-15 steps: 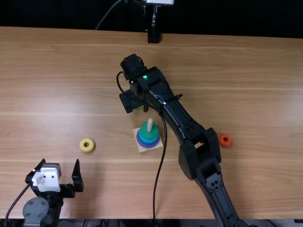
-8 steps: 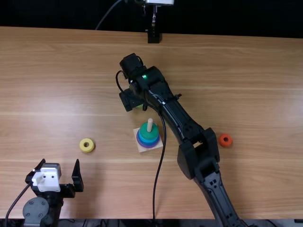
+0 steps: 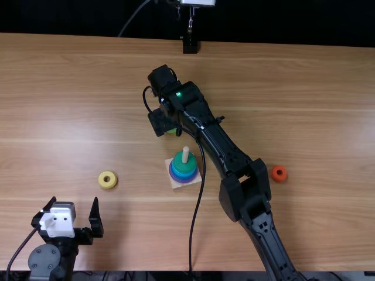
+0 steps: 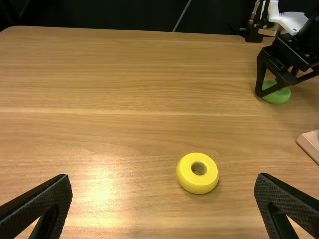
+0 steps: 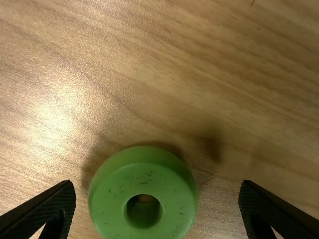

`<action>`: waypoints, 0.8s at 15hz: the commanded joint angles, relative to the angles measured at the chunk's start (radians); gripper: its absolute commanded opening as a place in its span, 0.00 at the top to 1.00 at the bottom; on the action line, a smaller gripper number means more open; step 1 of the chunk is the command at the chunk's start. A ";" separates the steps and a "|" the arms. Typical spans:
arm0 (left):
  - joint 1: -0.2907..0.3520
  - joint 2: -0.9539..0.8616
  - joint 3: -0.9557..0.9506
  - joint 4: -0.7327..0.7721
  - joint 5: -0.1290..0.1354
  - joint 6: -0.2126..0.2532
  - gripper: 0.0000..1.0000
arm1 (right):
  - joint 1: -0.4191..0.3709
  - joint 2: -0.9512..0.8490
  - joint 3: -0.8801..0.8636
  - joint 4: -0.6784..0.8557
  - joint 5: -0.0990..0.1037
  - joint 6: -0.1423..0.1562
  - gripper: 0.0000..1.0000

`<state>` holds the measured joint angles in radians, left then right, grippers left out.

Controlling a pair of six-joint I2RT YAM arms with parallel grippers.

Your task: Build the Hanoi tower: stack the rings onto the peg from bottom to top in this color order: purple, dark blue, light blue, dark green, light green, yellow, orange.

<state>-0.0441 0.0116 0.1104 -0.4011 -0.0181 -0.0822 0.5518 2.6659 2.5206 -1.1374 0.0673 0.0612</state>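
Right gripper (image 3: 160, 123): apart, at light green ring (image 5: 109, 199)
Left gripper (image 3: 74, 202): apart
Peg (image 3: 186, 154): dark green ring (image 3: 180, 161) uppermost

Top cam high, steep down/fwd over surface (image 3: 88, 76); L wrist cam lower, fwd; R wrist cam v close, down; wrist views share green ring (image 5: 112, 204)

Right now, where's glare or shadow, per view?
Left wrist view: glare on the table, clear of the yellow ring. Right wrist view: glare beside the light green ring, shadow along its edge. Top view: faint sheen on the table, soft shadow by the left gripper.
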 commanded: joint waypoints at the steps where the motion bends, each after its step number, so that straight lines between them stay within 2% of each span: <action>1: 0.004 -0.012 -0.110 -0.077 0.007 0.005 0.00 | 0.000 0.032 0.027 0.001 -0.003 0.005 0.28; 2: 0.004 -0.012 -0.110 -0.077 0.007 0.005 0.00 | 0.000 0.034 0.027 0.001 -0.005 0.007 0.43; 3: 0.004 -0.012 -0.110 -0.077 0.007 0.005 0.00 | 0.000 0.034 0.026 0.001 -0.005 0.007 0.50; 5: 0.004 -0.012 -0.110 -0.077 0.007 0.005 0.00 | 0.000 0.034 0.026 -0.005 -0.005 0.007 0.62; 7: 0.004 -0.012 -0.110 -0.077 0.007 0.005 0.00 | 0.000 0.034 0.024 -0.016 -0.003 0.005 0.62; 8: 0.004 -0.012 -0.110 -0.077 0.007 0.005 0.00 | 0.002 0.037 0.020 -0.018 -0.003 0.005 0.66; 9: 0.004 -0.012 -0.110 -0.077 0.007 0.005 0.00 | 0.000 0.042 0.018 -0.020 -0.005 0.005 0.78; 12: 0.004 -0.012 -0.110 -0.077 0.007 0.005 0.00 | 0.002 0.043 0.017 -0.025 -0.005 0.009 0.99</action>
<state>-0.0441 0.0116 0.1104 -0.4007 -0.0185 -0.0822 0.5518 2.6659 2.5206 -1.1580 0.0669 0.0624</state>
